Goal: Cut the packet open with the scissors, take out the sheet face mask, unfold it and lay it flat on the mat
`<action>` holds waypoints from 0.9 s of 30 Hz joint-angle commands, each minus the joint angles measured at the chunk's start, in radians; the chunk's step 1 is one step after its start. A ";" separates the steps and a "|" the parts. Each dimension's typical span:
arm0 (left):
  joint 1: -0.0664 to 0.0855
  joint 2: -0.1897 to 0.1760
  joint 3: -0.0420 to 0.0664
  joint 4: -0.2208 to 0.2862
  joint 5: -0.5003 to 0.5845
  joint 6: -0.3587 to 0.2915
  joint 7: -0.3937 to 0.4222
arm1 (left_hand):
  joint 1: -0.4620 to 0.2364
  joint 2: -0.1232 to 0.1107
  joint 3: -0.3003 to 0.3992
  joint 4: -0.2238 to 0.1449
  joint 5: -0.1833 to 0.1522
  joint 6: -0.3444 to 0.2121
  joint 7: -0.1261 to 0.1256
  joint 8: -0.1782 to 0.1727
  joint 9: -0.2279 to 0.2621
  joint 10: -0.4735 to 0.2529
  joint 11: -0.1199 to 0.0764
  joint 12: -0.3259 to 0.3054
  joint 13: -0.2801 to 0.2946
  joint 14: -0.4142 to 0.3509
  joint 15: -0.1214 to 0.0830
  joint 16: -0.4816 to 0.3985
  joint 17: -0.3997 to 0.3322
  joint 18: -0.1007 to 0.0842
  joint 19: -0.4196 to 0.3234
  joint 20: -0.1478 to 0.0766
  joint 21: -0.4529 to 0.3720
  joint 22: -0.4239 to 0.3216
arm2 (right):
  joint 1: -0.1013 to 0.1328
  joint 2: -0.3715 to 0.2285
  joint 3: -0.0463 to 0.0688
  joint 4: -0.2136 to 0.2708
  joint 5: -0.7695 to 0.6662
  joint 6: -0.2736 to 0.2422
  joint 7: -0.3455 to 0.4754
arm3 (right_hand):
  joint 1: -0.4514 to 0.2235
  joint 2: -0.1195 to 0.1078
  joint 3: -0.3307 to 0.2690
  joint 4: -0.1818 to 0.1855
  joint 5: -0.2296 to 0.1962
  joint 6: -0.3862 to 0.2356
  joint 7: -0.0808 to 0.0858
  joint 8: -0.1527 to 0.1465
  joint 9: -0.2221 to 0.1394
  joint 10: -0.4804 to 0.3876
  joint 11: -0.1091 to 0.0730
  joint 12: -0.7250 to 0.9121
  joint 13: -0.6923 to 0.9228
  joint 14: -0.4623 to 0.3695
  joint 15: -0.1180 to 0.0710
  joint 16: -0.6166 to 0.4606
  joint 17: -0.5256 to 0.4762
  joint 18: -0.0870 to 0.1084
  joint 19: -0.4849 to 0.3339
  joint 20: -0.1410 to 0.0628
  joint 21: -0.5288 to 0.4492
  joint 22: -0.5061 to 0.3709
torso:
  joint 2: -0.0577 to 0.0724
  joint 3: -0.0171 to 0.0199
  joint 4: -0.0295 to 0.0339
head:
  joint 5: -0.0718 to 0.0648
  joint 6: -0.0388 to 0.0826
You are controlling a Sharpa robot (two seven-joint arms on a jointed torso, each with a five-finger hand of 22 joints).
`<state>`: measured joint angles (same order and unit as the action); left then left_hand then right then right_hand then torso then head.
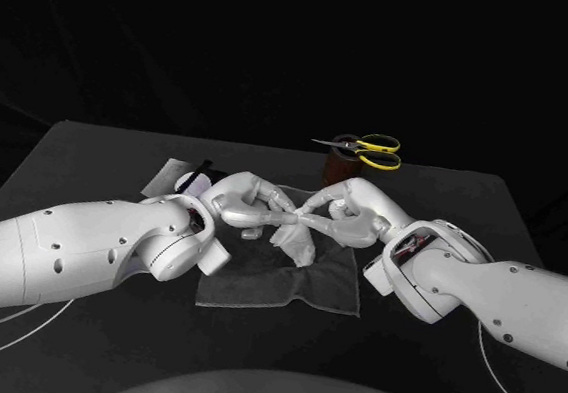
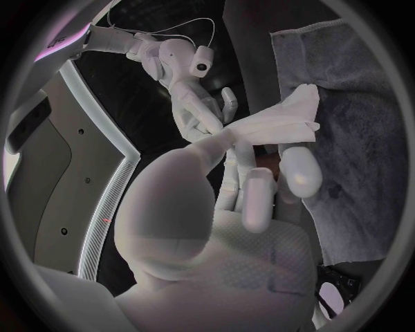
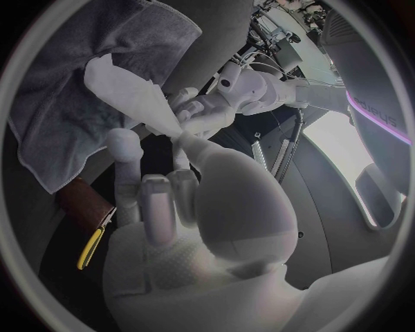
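The white sheet face mask [image 1: 299, 244] hangs folded in a narrow bunch between my two hands, just above the grey mat [image 1: 312, 297]. My left hand [image 1: 243, 200] and my right hand [image 1: 343, 216] meet over the mat's far edge, each pinching the mask's top. In the left wrist view the mask [image 2: 281, 121] hangs from where my two hands' fingertips meet, over the mat [image 2: 363, 138]. In the right wrist view my right hand [image 3: 160, 200] holds the mask [image 3: 130, 93], with my left hand [image 3: 216, 104] opposite. The packet [image 1: 171, 177] lies behind my left hand.
The yellow-handled scissors [image 1: 367, 149] stand in a brown holder [image 1: 335, 169] at the table's far side, behind my right hand. In the right wrist view the scissors' handle [image 3: 90, 249] and the holder [image 3: 86, 207] sit next to the mat [image 3: 61, 104].
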<state>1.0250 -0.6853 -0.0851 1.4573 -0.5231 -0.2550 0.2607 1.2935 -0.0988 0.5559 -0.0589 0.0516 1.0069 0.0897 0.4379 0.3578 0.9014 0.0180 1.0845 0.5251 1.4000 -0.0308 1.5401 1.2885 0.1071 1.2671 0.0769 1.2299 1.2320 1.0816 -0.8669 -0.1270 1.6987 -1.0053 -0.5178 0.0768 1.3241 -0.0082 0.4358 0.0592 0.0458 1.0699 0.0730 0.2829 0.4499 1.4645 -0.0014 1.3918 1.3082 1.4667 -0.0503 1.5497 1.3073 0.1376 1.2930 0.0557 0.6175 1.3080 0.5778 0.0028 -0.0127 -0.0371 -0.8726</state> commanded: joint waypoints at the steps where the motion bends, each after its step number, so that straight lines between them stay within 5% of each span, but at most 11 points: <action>1: 0.000 0.002 0.001 0.001 0.035 0.006 0.030 | 0.004 0.020 0.014 -0.001 -0.003 0.004 0.000 0.012 0.013 0.011 -0.005 0.003 -0.002 0.011 -0.003 0.004 0.020 -0.004 0.013 -0.002 0.012 0.013 | 0.000 0.001 0.001 -0.003 -0.018 0.022 -0.010 | 0.002 0.012 0.005 0.001 0.003 0.014 -0.007 0.045 0.049 0.047 -0.005 -0.002 0.157 0.087 -0.008 0.004 0.224 0.009 0.002 -0.001 -0.002 0.064 | 0.000 -0.0002 -0.0001 | 0.000 0.000; 27: 0.001 -0.025 0.001 -0.004 0.051 0.002 0.009 | -0.006 0.028 0.043 0.007 -0.004 -0.001 -0.013 0.023 0.021 0.023 -0.014 -0.007 -0.006 0.016 -0.011 0.006 0.028 -0.005 0.016 -0.010 0.017 0.018 | 0.000 -0.014 0.001 0.002 -0.030 -0.063 -0.010 | 0.005 0.011 0.014 -0.005 0.003 0.008 -0.009 0.061 0.060 0.051 -0.008 0.006 0.161 0.092 -0.011 0.009 0.235 0.004 0.011 -0.004 0.026 0.070 | 0.000 0.0006 -0.0001 | 0.000 0.000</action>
<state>1.0251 -0.7114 -0.0852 1.4503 -0.4783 -0.2583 0.2679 1.2873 -0.0785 0.5924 -0.0523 0.0466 1.0061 0.0816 0.4551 0.3588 0.9189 0.0038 1.0803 0.5199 1.4118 -0.0427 1.5401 1.3080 0.1070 1.2795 0.0716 1.2421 1.2496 1.0813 -0.8808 -0.1269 1.7007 -1.0235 -0.5547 0.0713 1.3248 -0.0079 0.4435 0.0522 0.0434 1.0663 0.0692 0.2981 0.4499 1.4667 -0.0035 1.3933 1.3093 1.4629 -0.0534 1.5521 1.3082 0.1290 1.2983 0.0503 0.6408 1.3081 0.5777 0.0030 -0.0125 -0.0377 -0.8726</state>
